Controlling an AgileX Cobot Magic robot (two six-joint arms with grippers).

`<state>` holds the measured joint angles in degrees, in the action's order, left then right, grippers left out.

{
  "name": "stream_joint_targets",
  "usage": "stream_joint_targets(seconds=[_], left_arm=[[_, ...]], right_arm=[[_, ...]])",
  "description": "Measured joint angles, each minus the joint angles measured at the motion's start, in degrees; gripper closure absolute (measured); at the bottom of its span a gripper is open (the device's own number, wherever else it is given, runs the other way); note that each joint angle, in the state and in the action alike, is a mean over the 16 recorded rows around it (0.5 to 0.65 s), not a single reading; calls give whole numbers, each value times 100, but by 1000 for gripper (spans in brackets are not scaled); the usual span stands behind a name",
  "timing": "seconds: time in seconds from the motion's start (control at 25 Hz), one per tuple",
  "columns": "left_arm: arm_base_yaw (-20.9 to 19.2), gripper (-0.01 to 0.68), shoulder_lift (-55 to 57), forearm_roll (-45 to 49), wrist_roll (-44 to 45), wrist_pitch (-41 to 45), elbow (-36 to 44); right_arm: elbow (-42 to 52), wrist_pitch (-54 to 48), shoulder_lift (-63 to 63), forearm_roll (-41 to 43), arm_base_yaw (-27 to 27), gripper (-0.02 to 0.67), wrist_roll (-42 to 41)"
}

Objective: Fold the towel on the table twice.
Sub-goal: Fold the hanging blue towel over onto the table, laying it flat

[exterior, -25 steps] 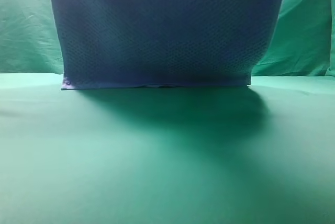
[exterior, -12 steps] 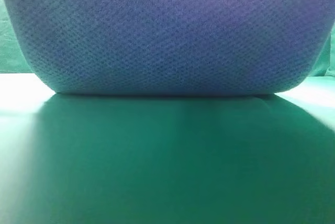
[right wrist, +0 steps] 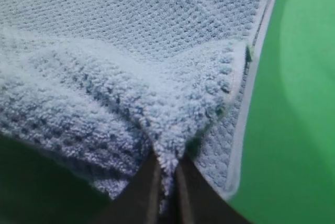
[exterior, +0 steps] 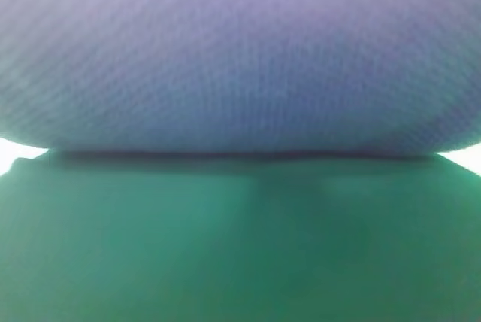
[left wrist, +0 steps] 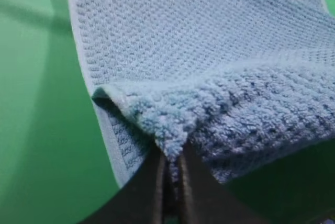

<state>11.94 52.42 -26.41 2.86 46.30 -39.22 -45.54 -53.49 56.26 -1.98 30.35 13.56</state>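
Your towel has swung closer to the high camera and now fills its whole upper half, blurred.

Below it you see the smooth green table, dark with shadow, lit only at the far corners. Your left claw comes up from below, jaws pressed together, pinching a bunched towel corner; cloth drapes away above and to its right. Your right claw does likewise, towel spreading above and to its left, hemmed edge to its right. The towel hides the backdrop.
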Motion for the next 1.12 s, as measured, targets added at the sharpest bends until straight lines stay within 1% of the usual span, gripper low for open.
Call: stream_joint_targets(seconds=[0.24, 0.48, 0.76, 1.12], left_arm=[[0, 673, -64, -161, 2, -230, 475], [0, 673, 476, -216, 6, -682, 418], [0, 673, 1702, -129, 11, -1304, -175], [-3, 673, 3495, 55, 11, -1760, -1437]], right_arm=[[255, 88, 160, 373, 321, 649, 524], [127, 374, 846, 740, 309, 649, 784], [-471, 766, 2027, 974, -22, 649, 694], [-1721, 1138, 3570, 1208, -552, 649, 428]])
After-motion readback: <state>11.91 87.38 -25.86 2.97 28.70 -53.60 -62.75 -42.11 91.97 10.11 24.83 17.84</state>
